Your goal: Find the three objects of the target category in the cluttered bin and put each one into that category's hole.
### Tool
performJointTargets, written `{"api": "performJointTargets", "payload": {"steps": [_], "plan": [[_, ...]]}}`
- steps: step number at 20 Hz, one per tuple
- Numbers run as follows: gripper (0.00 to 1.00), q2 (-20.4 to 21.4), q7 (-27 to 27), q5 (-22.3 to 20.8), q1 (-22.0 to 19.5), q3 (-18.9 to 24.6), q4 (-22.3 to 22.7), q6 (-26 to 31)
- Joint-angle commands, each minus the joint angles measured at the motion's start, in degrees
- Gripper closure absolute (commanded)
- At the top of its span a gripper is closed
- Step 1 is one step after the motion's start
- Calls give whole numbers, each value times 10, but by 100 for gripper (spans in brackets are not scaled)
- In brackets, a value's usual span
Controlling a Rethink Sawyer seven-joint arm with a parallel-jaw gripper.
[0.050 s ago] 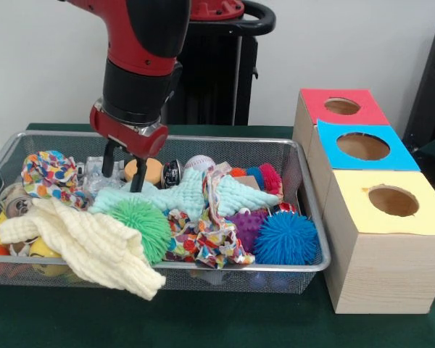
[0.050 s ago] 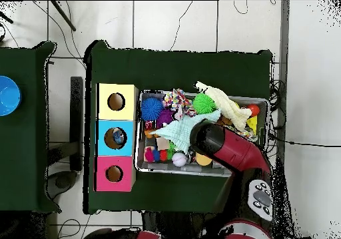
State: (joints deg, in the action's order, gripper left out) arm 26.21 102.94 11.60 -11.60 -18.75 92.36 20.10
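Green cloth is covering the table (image 1: 225,326), and on it a wire bin (image 1: 304,210) is sitting just beside a row of three wooden boxes, yellow-topped (image 1: 413,217), blue-topped (image 1: 333,156) and red-topped (image 1: 312,109), each with a round hole. The gripper (image 1: 121,168) is hanging over the bin's far side, its two dark fingers spread and gripping nothing, tips reaching down at the edge of a mint green cloth (image 1: 181,196) near a tan round object (image 1: 151,171). Which category is wanted cannot be told; candidates are lying mixed together: a green spiky ball (image 1: 141,226), a blue spiky ball (image 1: 286,239), a purple one (image 1: 248,226), a white ball (image 1: 199,162). The likeliest trouble, I judge, is snagging: closing here could be pinching the mint cloth or the patterned fabric (image 1: 210,235) and dragging neighbours up with it, or spilling the cream cloth (image 1: 94,250) already drooping over the near rim. Spiky balls may also be squirming out of a shallow pinch. Room inside is scarce, walls close on every side; above the bin and toward the boxes the way is looking open. In the overhead view something is lying inside the blue box's hole (image 2: 118,137).
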Motion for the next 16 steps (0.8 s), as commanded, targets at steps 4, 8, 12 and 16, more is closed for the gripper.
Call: {"api": "performJointTargets", "payload": {"steps": [4,8,12,16], "plan": [[0,-14,44,-27,-31,67,14,-25],[0,8,29,-35,-42,64,22,-5],[0,36,15,-44,-50,59,34,19],[0,46,7,-56,-64,63,35,28]]}}
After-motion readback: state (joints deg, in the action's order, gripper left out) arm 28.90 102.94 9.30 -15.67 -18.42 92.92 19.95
